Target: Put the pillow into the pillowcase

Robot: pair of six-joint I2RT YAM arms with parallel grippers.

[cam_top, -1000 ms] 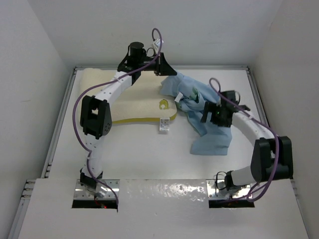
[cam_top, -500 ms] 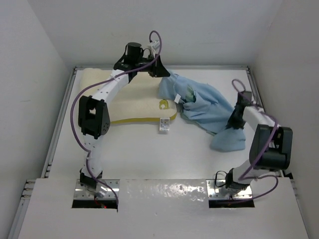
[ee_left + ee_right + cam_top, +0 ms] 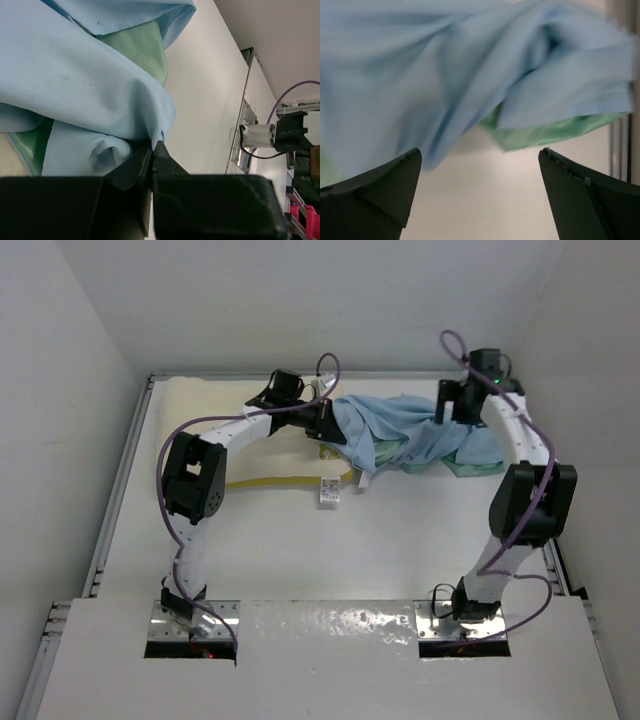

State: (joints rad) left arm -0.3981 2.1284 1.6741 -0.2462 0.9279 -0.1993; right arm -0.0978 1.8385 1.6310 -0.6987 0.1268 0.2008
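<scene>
The pillowcase (image 3: 415, 430) lies bunched along the back of the table, light blue side out with teal-green showing at its right end (image 3: 480, 462). The cream pillow (image 3: 200, 405), with yellow trim and a white tag (image 3: 328, 492), sits at the back left, partly under the left arm and the cloth. My left gripper (image 3: 325, 426) is shut on the pillowcase's left edge; in the left wrist view its jaws (image 3: 152, 145) pinch a blue fold (image 3: 80, 75). My right gripper (image 3: 447, 408) stands open at the cloth's right part; in the right wrist view (image 3: 480, 150) the cloth (image 3: 445, 60) hangs just beyond its fingertips.
Metal rails run along the table's left side (image 3: 118, 500) and right side (image 3: 522, 440). White walls close in the back and both sides. A white board (image 3: 330, 655) covers the near edge over the arm bases.
The right arm swung from the front right to the back right, and the pillowcase now lies stretched along the back. The left gripper moved nearer, still holding the cloth.
</scene>
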